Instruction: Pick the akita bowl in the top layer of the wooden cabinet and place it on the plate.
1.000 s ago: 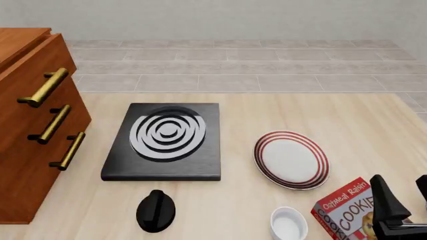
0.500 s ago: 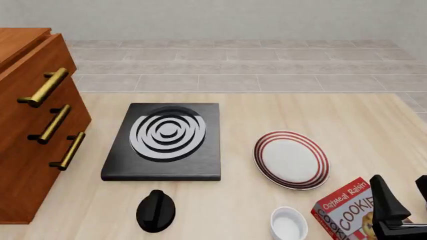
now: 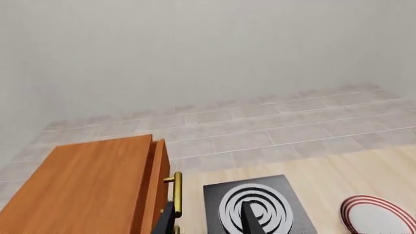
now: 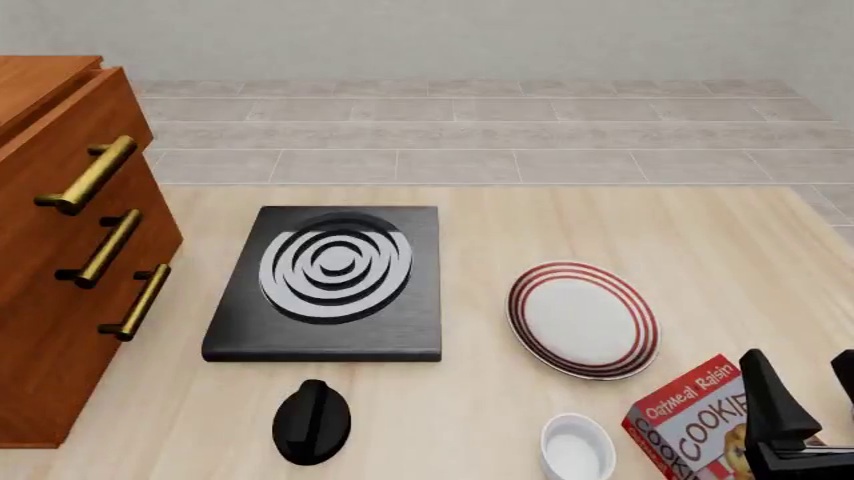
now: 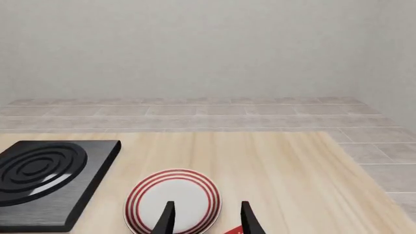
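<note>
The wooden cabinet (image 4: 60,260) stands at the table's left edge with its three drawers pushed in. The top layer (image 4: 100,150) shows only its front and brass handle, so the akita bowl is hidden. Right of centre lies the plate (image 4: 582,318), white with red rings and nothing on it. My right gripper (image 4: 810,395) hovers open at the near right corner, nearer the front than the plate (image 5: 172,200). My left gripper (image 3: 208,222) is out of the front view; in its wrist view it stands open with nothing held, facing the cabinet (image 3: 91,190) and its top handle (image 3: 177,192).
A black square stove (image 4: 331,280) with white rings sits between cabinet and plate. Near the front edge lie a black rounded object (image 4: 311,420), a plain white small bowl (image 4: 578,448) and a red cookie box (image 4: 694,425) beside my right gripper.
</note>
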